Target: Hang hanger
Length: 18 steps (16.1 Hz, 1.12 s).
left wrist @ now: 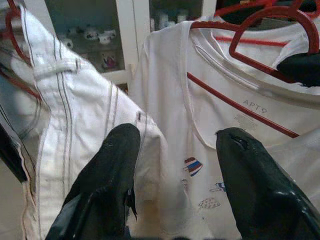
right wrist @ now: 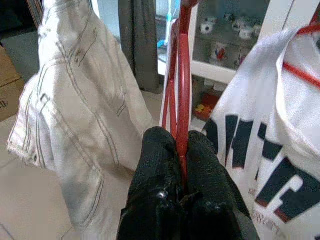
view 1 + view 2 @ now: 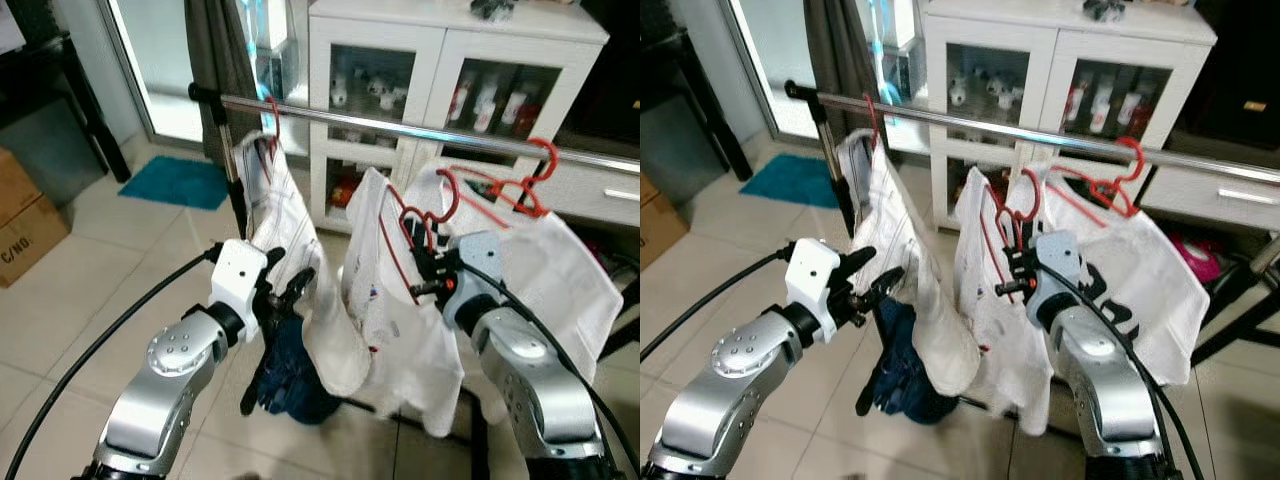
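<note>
Below the rail, near its middle, we see our right gripper clenched on the red hanger carrying a white T-shirt; its hook seems unhooked, just under the bar. Our left gripper hangs released beside the white jeans at the rail's left end.

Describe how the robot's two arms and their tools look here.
Both arms are silver metal with rounded, bolted joints and black cables looping off them. The left tool has a white housing; the right tool a grey one. Each has two long black fingers, ribbed in the right wrist view.
</note>
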### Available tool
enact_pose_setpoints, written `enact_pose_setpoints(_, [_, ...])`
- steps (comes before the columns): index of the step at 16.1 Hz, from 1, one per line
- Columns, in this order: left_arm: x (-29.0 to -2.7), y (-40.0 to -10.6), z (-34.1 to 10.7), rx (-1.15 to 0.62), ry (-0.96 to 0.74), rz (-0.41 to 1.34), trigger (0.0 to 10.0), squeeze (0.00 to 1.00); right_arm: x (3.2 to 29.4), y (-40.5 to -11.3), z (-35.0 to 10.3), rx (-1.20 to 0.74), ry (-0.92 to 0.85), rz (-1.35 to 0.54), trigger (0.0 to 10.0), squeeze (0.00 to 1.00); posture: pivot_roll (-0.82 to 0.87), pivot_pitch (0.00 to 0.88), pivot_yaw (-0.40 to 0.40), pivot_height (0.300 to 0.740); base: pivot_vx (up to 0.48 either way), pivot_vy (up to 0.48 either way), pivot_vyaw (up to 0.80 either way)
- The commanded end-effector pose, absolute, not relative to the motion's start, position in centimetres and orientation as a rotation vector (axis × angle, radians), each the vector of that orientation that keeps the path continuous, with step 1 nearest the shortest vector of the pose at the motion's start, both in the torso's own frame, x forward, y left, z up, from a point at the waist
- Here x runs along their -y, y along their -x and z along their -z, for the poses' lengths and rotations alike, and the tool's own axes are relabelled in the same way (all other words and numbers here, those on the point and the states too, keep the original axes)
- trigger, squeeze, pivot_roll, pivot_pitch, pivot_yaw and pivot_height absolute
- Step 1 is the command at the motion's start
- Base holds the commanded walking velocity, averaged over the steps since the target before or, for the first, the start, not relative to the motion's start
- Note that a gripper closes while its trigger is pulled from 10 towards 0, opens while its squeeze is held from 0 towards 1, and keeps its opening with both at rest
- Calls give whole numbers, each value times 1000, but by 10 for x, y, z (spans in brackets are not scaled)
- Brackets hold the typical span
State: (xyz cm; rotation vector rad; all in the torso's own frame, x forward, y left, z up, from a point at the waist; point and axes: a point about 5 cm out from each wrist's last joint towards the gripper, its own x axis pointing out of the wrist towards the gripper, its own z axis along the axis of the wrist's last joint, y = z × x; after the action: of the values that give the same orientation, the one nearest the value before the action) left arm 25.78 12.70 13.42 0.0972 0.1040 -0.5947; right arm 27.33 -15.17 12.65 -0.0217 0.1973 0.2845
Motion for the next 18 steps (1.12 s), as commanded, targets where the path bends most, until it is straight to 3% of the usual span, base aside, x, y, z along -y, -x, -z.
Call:
enact_pose_setpoints(1, [-128,-256,-132,-115,-106,592,10000,0,150,-272,-132,-179,17,-273,0,0,-63,0,7,740,-277,0,0])
enact_pose_setpoints(13, [-130,-256,-133,-119,-118,607,10000,0,145,-270,-132,-172,-32,-277,0,0,-60,0,18,740,-279,0,0])
enact_pose_setpoints(17, [-129,-262,-134,-120,-137,618,10000,0,138,-269,-142,-132,-40,-367,0,0,-61,0,23,740,0,0,0])
enact_pose_setpoints(18, [-128,-266,-139,-89,-117,641,10000,271,135,-268,-147,-112,-51,-411,0,0,-62,0,24,740,0,0,0])
